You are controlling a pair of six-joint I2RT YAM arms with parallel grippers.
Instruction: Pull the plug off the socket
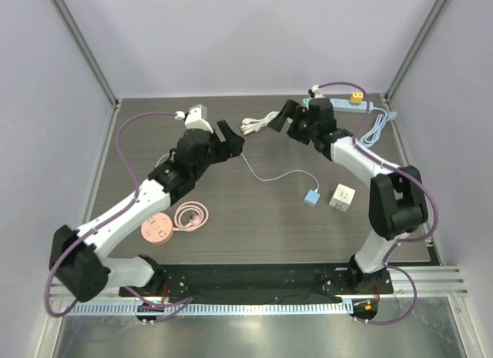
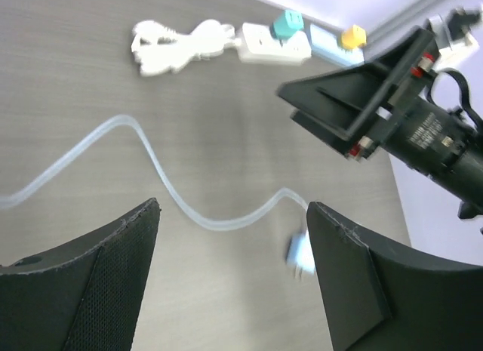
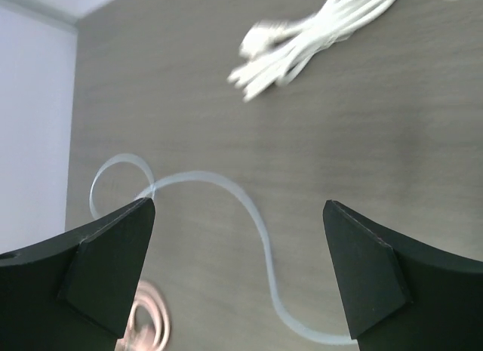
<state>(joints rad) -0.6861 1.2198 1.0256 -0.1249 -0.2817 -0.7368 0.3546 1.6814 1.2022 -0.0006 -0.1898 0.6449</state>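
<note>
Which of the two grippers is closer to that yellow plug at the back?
Right. The right gripper hangs open a little left of the yellow plug; the left gripper is much farther left, beyond the bundled white cable.

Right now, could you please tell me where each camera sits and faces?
Top external: above, behind the bases, looking down on the dark wood-grain table; left arm, right arm show.
Left wrist: on left arm, facing the table; black left fingers show.
Right wrist: on right arm, facing down at the table; black right fingers show.
All share the thin white cable.
</note>
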